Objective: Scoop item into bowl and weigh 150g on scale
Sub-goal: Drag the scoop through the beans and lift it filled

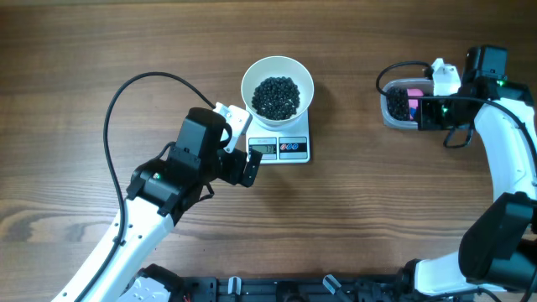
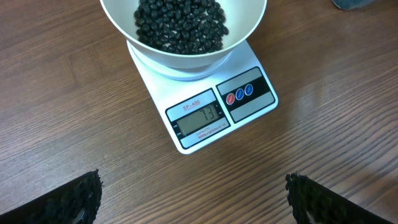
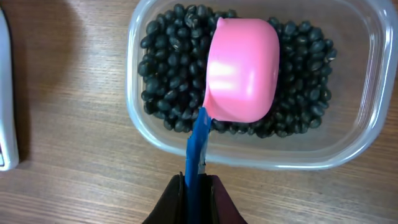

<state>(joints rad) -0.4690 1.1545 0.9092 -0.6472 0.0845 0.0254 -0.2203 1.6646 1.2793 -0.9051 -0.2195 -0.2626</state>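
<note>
The white bowl stands on the small white scale, partly filled with black beans. In the left wrist view the bowl holds beans and the scale has its display lit. My left gripper hovers open just left of the scale's front, its fingertips wide apart over bare wood. My right gripper is shut on the blue handle of a pink scoop. The scoop's rounded back faces up over the beans in a clear tub.
The clear tub sits at the far right of the table, well apart from the scale. A black cable loops from the left arm over the wood. A white edge shows left of the tub in the right wrist view.
</note>
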